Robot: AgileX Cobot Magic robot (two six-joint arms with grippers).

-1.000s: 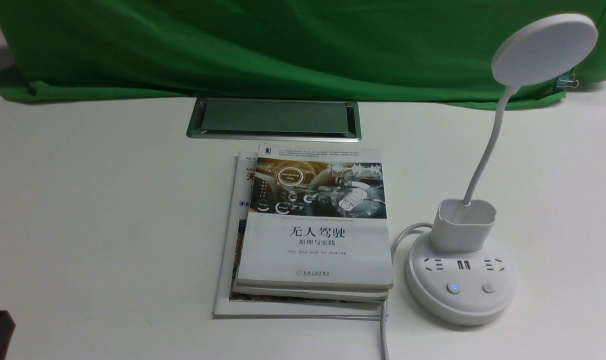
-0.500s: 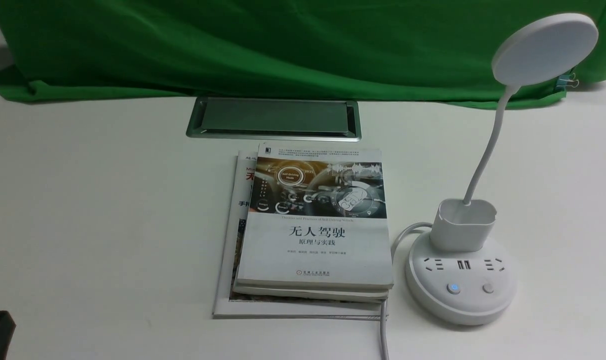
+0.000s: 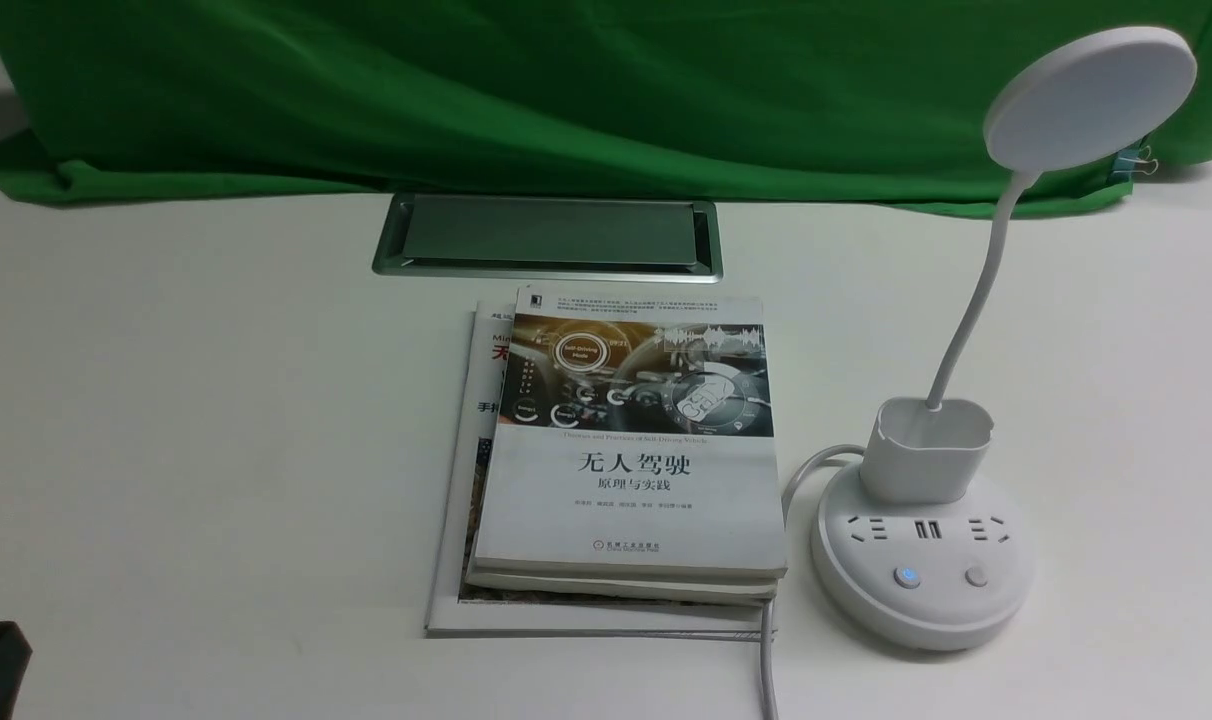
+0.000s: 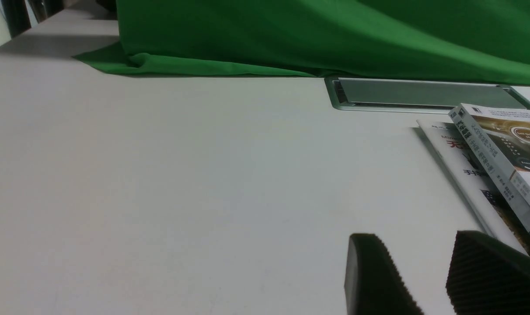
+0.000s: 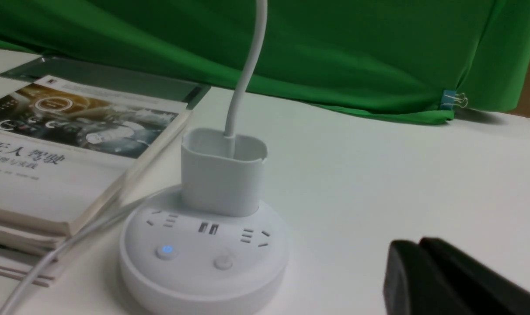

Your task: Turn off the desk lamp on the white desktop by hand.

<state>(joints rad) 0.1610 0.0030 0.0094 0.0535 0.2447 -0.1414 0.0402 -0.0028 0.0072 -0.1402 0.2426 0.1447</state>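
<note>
Desk lamp (image 3: 921,560) upright at right on the white desktop (image 3: 216,400), left button (image 3: 907,577) glowing blue. Just left, stacked books (image 3: 631,500), with grey cord (image 3: 767,660) between books and base. Beyond, metal-framed hatch (image 3: 551,232) and green cloth (image 3: 566,90). Left gripper (image 4: 410,238) with fingers parted; right gripper (image 5: 413,241) closed, well apart from buttons.

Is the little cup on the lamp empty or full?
Holding something: the lamp's neck rises from inside the cup; its bottom is hidden.
</note>
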